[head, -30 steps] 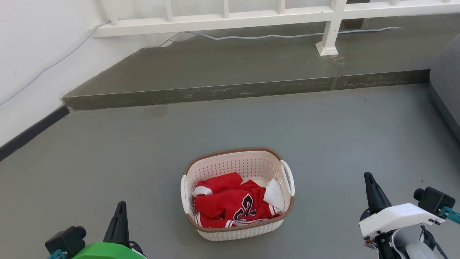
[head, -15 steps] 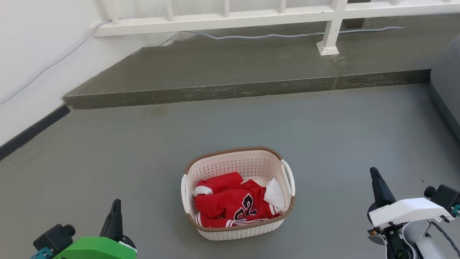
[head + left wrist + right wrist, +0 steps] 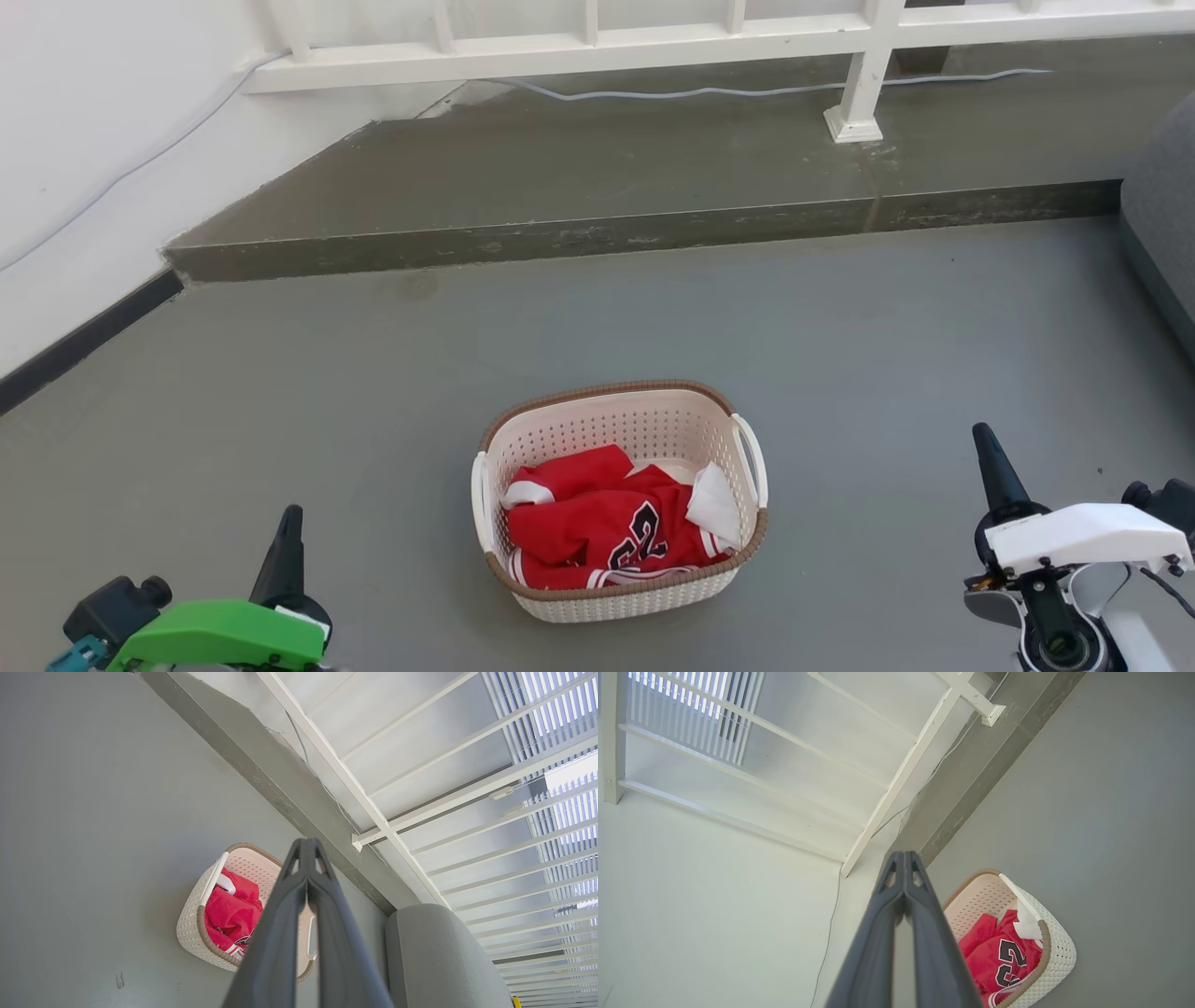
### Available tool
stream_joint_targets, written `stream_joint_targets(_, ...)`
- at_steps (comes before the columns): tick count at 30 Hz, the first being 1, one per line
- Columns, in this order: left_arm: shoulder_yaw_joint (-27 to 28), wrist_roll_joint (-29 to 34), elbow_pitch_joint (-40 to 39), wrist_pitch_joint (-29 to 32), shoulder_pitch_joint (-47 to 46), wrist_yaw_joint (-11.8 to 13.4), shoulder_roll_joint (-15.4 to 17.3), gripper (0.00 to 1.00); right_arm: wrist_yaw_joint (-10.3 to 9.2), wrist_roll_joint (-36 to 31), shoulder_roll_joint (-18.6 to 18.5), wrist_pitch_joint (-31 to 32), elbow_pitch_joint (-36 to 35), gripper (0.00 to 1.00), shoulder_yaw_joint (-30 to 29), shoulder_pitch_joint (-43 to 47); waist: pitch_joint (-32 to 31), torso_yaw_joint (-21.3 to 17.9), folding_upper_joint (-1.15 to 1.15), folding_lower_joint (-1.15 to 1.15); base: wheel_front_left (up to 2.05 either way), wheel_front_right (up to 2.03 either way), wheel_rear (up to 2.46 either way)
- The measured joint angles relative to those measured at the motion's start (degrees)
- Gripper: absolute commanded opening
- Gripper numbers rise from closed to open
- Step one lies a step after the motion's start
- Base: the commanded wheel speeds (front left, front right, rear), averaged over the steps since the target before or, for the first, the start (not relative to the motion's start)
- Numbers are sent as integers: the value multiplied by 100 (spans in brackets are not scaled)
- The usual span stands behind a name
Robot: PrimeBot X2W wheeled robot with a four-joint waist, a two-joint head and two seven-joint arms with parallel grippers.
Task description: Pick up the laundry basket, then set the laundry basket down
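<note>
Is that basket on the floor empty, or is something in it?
Not empty: the laundry basket stands upright and holds a crumpled red jersey with a piece of white cloth beside it.

The left gripper (image 3: pixel 286 541) has two long, dark, tapering fingers on a bright green housing (image 3: pixel 219 633), with a black left camera module (image 3: pixel 112 604) and a teal connector (image 3: pixel 68 653). The right gripper (image 3: pixel 991 464) has matching dark fingers, a white housing (image 3: pixel 1083 539), a black right camera module (image 3: pixel 1162 499) and a thin black cable (image 3: pixel 1165 586)

Open floor (image 3: pixel 280 401) around laundry basket (image 3: pixel 618 603); raised step (image 3: pixel 597 235) well behind.
</note>
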Motion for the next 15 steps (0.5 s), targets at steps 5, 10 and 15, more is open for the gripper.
stream_joint_targets(5, 63, -350, 54, 74, -85, -65, 3, 0, 49, 331, 9, 58, 25, 0, -97, -70, 3, 5, 0, 0, 0, 0, 0)
stream_joint_targets(10, 144, -692, 122, 141, -144, -102, 7, 0, 100, 662, 20, 159, 42, 0, -183, -96, 6, 9, 0, 0, 0, 0, 0)
stream_joint_targets(15, 205, -1043, 178, 200, -167, -197, 10, 0, 156, 994, 32, 233, 58, 0, -280, -120, 8, 14, 0, 0, 0, 0, 0)
